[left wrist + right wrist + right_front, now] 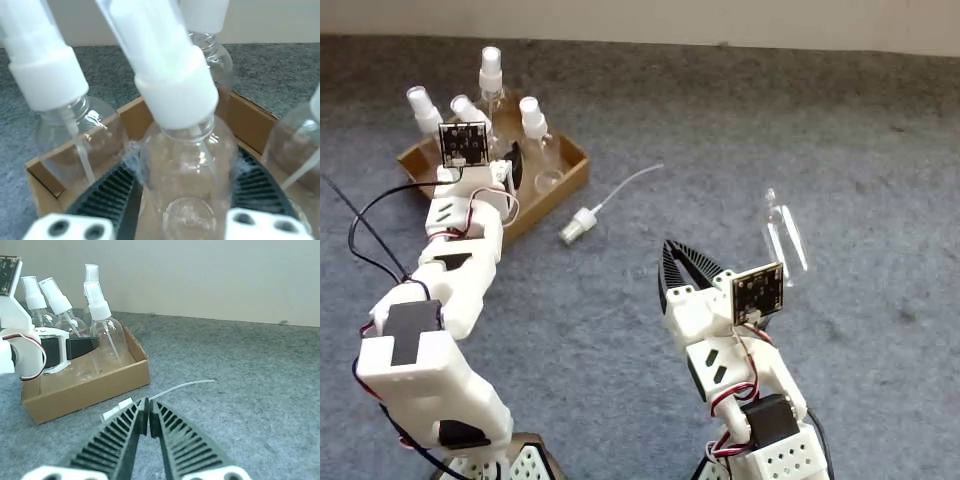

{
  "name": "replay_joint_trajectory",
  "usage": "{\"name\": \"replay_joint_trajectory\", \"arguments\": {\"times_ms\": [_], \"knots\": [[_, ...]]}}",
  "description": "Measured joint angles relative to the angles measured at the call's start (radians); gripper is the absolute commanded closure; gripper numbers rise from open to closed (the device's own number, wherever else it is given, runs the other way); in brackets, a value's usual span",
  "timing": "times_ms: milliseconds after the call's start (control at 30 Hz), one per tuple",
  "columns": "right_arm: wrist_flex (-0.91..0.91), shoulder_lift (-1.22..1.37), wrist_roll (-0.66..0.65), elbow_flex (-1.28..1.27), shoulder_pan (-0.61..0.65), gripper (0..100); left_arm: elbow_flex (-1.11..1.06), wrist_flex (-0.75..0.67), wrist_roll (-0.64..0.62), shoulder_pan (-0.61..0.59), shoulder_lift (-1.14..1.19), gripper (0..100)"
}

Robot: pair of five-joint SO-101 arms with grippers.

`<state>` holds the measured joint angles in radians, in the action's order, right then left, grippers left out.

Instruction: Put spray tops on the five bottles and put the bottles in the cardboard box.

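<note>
This looked like a small robotics lab or hobby workbench. The left arm and the right arm, 2 white plastic builds with loose wires and a bare circuit board, stood on a grey carpet-like mat. A plain pale wall ran behind it.

No text, label, number or sign can be read anywhere: every clear bottle and the cardboard box show plain surfaces (the dark circuit boards on the wrists carry marks too fine to make out).
</note>
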<state>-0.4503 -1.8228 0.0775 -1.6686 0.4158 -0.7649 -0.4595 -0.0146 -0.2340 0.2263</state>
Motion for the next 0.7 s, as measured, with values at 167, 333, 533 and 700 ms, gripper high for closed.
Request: {"name": "replay_joint_trajectory", "arguments": {"times_ms": [167, 333, 533, 700], "knots": [[0.0, 0.0, 0.0, 0.0, 0.0, 99.3, 0.0, 0.0, 0.0, 0.0, 0.0, 84], [0.0, 0.0, 0.0, 0.0, 0.0, 99.3, 0.0, 0.0, -0.002, 0.0, 0.0, 79], [0.0, 0.0, 0.0, 0.0, 0.0, 99.3, -0.063, 0.006, -0.003, -0.002, 0.008, 77], [0.0, 0.0, 0.0, 0.0, 0.0, 99.3, -0.069, 0.005, 0.003, 0.0, 0.005, 77]]}}
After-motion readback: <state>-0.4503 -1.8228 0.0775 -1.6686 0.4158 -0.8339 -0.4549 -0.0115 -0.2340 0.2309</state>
